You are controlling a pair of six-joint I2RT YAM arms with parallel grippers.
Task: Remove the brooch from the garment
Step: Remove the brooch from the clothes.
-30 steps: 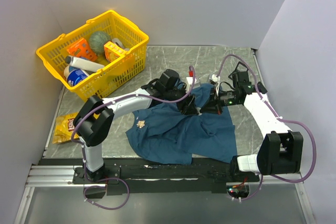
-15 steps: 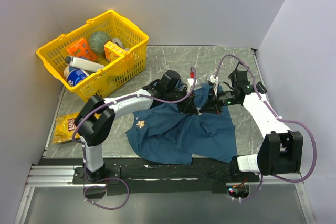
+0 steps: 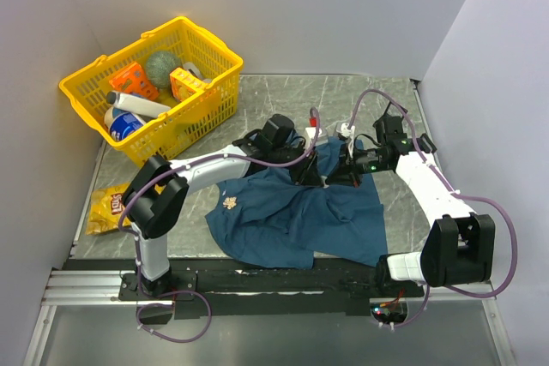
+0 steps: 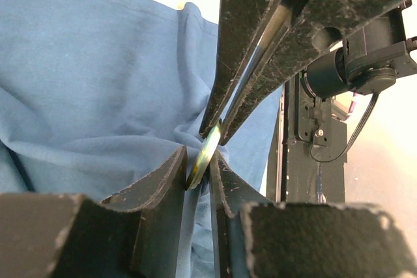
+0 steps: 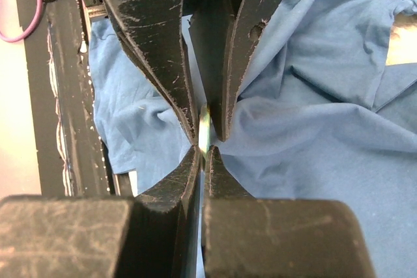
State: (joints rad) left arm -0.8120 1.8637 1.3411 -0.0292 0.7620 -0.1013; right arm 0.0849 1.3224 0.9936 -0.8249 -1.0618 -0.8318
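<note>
The dark blue garment [image 3: 292, 220] lies wrinkled on the table between the arms. The brooch shows edge-on as a thin shiny metal disc in the left wrist view [image 4: 207, 153] and the right wrist view [image 5: 204, 129], with cloth bunched around it. My left gripper [image 3: 312, 174] and right gripper [image 3: 336, 173] meet tip to tip over the garment's far part. In its own view the left gripper [image 4: 199, 166] is closing on the disc's lower edge. The right gripper [image 5: 203, 152] pinches the same disc from the opposite side.
A small gold leaf-shaped ornament [image 3: 229, 203] sits on the garment's left part. A yellow basket [image 3: 206, 100] of groceries stands at the back left. A yellow snack bag [image 3: 107, 207] lies at the left edge. Walls close in on the left, back and right.
The right arm has barely moved. The right gripper stays shut while the left gripper has been closing at the same spot on the garment.
</note>
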